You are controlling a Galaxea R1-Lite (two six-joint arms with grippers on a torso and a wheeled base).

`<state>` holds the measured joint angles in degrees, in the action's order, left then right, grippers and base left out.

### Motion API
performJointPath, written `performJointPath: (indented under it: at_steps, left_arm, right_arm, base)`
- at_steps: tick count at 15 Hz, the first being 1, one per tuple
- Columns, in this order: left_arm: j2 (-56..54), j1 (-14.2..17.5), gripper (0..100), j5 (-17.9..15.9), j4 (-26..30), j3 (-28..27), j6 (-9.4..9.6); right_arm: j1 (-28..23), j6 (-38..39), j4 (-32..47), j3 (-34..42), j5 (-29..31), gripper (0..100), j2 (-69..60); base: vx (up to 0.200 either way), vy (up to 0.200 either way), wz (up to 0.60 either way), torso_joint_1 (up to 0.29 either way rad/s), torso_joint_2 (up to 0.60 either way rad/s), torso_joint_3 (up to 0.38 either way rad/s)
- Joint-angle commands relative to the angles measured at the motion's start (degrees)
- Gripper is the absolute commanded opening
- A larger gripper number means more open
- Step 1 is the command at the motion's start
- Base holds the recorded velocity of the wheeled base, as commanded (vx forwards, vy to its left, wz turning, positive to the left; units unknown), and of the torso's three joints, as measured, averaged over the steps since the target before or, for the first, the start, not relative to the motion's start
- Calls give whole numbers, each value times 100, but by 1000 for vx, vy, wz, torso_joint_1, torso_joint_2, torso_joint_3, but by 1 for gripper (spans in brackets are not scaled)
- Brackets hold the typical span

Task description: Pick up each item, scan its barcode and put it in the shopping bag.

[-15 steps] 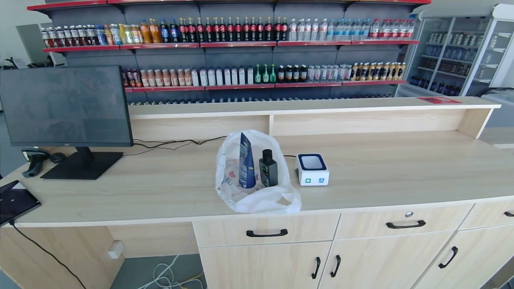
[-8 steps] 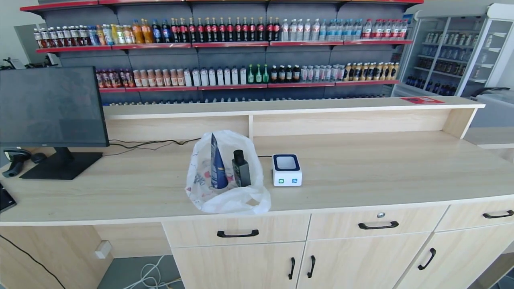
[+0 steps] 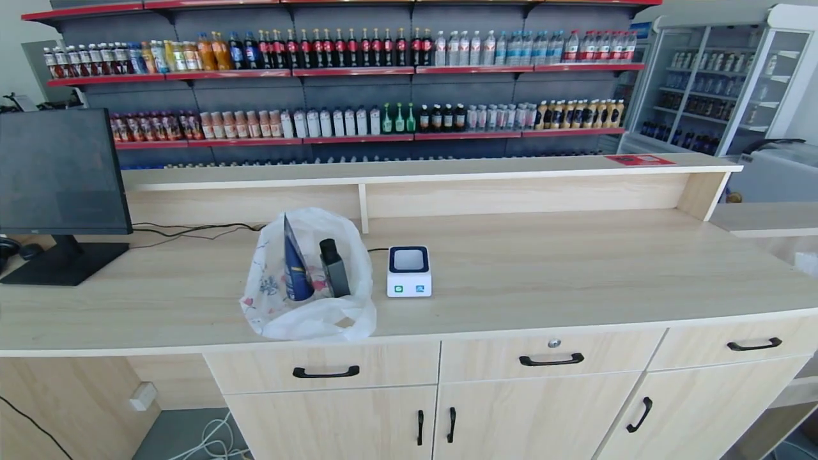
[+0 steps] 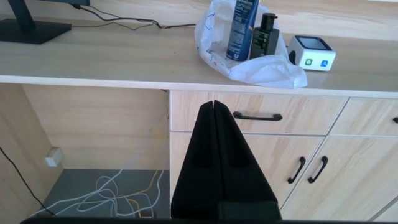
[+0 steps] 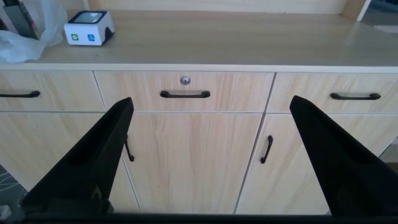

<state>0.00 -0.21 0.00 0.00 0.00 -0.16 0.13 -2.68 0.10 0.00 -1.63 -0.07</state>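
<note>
On the pale wooden worktop [image 3: 575, 268], a translucent white plastic shopping bag [image 3: 307, 319] holds a blue tube [image 3: 294, 268] and a dark bottle [image 3: 334, 271], with a white box scanner [image 3: 409, 273] at its 3 o'clock. Below, the left gripper [image 4: 213, 109] is clenched and empty, the right gripper [image 5: 211, 101] released. Bagging looks complete, so no further pick seems needed.

Head view high over counter [image 3: 575, 268]; wrist views low before its drawers [image 5: 185, 90]; scanner [image 3: 409, 271] common to all.
</note>
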Motion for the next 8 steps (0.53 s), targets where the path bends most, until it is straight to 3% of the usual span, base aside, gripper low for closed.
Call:
performJointPath:
  at_steps: [1,5,8]
  left_arm:
    - [0,3,0,0,0,0,-2]
    - [0,3,0,0,0,0,-2]
    - [0,3,0,0,0,0,-2]
  right_arm:
    - [4,5,-1,0,-4,100,7]
    - [4,5,-1,0,-4,100,7]
    - [4,5,-1,0,-4,100,7]
  base:
    - [0,-200,0,2,-7,7]
    - [0,0,0,0,0,0]
    - [-200,0,0,2,1,1]
